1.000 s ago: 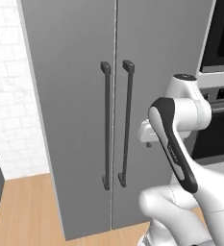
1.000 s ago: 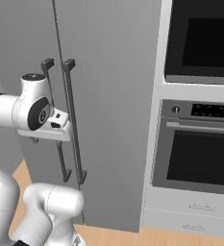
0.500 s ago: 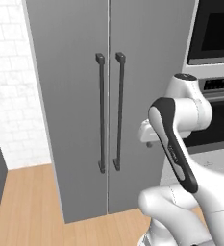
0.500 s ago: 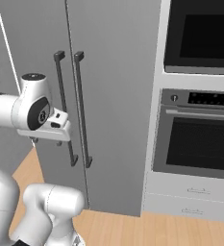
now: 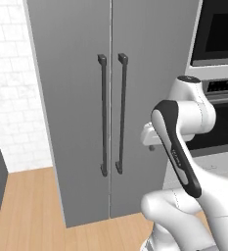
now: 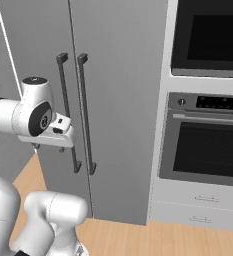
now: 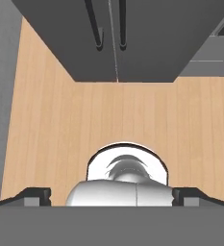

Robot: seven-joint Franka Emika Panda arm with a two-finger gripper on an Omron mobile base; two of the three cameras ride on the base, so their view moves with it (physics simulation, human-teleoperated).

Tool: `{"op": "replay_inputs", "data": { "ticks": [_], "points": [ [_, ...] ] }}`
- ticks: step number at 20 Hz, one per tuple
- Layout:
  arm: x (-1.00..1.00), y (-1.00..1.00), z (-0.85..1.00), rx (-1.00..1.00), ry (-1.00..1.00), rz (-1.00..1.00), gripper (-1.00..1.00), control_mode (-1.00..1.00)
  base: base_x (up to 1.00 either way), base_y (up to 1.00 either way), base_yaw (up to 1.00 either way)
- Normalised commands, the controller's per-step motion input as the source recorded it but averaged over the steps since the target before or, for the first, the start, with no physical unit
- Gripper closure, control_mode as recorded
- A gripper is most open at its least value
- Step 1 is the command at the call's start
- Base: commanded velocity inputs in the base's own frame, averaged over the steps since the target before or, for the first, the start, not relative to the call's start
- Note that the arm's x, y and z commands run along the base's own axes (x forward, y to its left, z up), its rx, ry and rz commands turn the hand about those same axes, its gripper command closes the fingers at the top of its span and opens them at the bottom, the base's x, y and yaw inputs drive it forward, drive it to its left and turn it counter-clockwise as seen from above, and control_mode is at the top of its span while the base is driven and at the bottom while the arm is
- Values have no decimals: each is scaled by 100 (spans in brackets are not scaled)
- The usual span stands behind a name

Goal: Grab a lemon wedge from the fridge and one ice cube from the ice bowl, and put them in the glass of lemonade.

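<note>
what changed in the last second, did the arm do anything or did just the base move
The whole picture slid: the fridge and the black wall oven drifted in both base views, so the base drove and the camera moved with it. The arm kept its folded pose, nothing was taken hold of, and the fridge doors stayed closed.

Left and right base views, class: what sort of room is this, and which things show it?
Most likely a home kitchen: a tall grey fridge with both doors shut, a black built-in wall oven beside it, and a wooden floor.
</note>
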Motion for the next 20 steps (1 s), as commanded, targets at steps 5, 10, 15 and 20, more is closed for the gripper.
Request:
{"op": "replay_inputs", "data": {
  "ticks": [5, 10, 15, 20],
  "points": [
    [0, 0, 0, 0, 0, 0, -100, 100, -5, 0, 0],
    [2, 2, 64, -3, -38, 2, -100, -100, 0, 0, 0],
    [45, 3, 100, -14, -44, 5, -100, -100, 0, 0, 0],
    [90, 0, 48, -3, -7, 1, -100, -100, 0, 0, 0]
  ]
}}
